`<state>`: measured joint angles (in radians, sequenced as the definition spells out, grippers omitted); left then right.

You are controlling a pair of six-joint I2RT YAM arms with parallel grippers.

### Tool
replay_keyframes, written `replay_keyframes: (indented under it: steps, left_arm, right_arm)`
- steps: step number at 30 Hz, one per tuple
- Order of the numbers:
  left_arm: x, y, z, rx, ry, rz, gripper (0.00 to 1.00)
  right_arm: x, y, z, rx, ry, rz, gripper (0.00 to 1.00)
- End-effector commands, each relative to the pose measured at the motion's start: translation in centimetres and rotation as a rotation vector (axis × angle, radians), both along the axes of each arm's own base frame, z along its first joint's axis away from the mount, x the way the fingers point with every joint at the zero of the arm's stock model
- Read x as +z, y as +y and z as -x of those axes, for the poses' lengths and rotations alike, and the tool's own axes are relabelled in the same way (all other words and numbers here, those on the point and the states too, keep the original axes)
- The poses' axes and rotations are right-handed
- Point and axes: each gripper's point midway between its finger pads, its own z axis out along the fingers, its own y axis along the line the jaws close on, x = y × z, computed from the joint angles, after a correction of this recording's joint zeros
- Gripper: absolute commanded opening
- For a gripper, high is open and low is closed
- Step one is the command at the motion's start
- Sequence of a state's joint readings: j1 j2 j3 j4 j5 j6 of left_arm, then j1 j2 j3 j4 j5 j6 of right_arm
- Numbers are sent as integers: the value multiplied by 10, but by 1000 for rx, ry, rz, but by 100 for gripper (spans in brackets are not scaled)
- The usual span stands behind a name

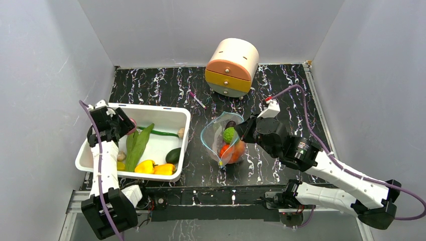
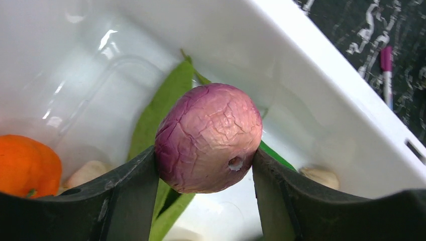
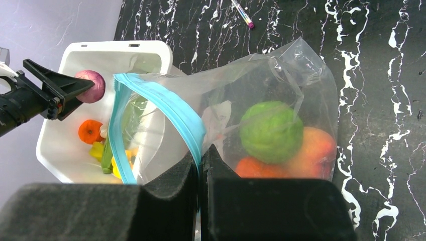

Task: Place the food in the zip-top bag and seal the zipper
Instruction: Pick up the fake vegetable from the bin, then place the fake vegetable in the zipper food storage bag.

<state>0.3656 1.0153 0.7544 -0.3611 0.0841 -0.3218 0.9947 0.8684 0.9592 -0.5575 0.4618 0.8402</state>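
Top external view: the white tub (image 1: 150, 107) at left holds a leaf and yellow peppers; the zip-top bag (image 1: 212, 136) stands beside it, part-filled, mouth open. Task judged about midway, zipper (image 3: 168, 105) unsealed. Right wrist view shows the right gripper (image 3: 201, 159) fully closed, pinching the bag's rim. The left wrist view shows the left gripper (image 2: 203, 153) half-spread, clamping a wrinkled purple fruit (image 2: 208, 138) over the tub.

Left gripper (image 2: 207, 173) clamps wrinkled purple-pink round fruit (image 2: 208, 136) above white tub (image 2: 321, 95); green leaf (image 2: 163, 108) beneath.
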Motion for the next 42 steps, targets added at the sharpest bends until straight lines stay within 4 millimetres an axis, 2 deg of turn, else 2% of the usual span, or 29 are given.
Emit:
replay_keyframes:
  steps: [1,6,12,19,27,33,42]
  left_arm:
    - [35,-32,-3,-108,-81,68,23]
    - [61,-68,-8,-275,-148,108,19]
    - [92,-105,-11,-472,-225,132,23]
    - [127,-160,-14,-656,-392,303,23]
    - [152,-209,1,-881,-454,370,24]
    - [173,-241,12,-962,-536,455,24]
    - [200,-293,40,-1116,-599,548,21]
  right_arm:
    - [25,-3,-3,-36,-43,-78,0]
    - [22,-5,-5,-53,-33,-67,0]
    - [24,-9,-10,-91,-39,-50,0]
    - [25,-15,-17,-142,-39,-18,0]
    - [14,-6,-18,-130,-16,-11,0]
    - [10,8,-17,-81,-2,-29,0]
    - [27,16,-17,-67,-11,-105,0]
